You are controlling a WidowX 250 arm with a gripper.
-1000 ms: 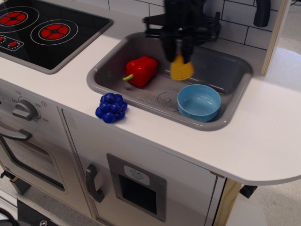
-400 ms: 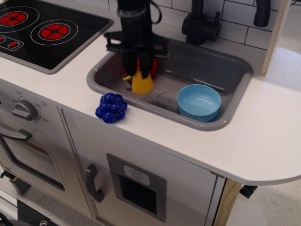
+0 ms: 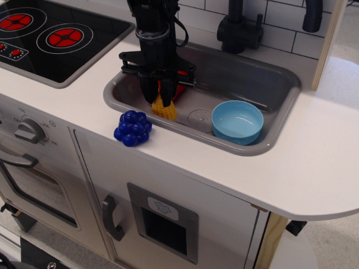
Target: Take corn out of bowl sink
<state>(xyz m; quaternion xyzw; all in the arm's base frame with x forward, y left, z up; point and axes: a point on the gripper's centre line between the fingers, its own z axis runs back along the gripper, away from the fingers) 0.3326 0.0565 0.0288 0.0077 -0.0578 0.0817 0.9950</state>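
Observation:
The yellow corn [image 3: 164, 109] hangs point-up between my gripper's [image 3: 159, 98] black fingers, low over the front left of the grey sink [image 3: 263, 84]. The gripper is shut on the corn's narrow upper end. The light blue bowl [image 3: 237, 121] stands empty at the sink's front right, well apart from the corn. The arm comes down from the top of the view and hides most of the red pepper [image 3: 180, 89] behind it.
A blue grape bunch [image 3: 132, 128] lies on the white counter just in front of the sink's left corner. The black stovetop [image 3: 50, 36] with red rings is at the left. A black tap [image 3: 240, 28] stands behind the sink.
My gripper has carried the corn from above the sink's middle, near the bowl, leftward and down to the front left of the sink. The bowl has stayed in place.

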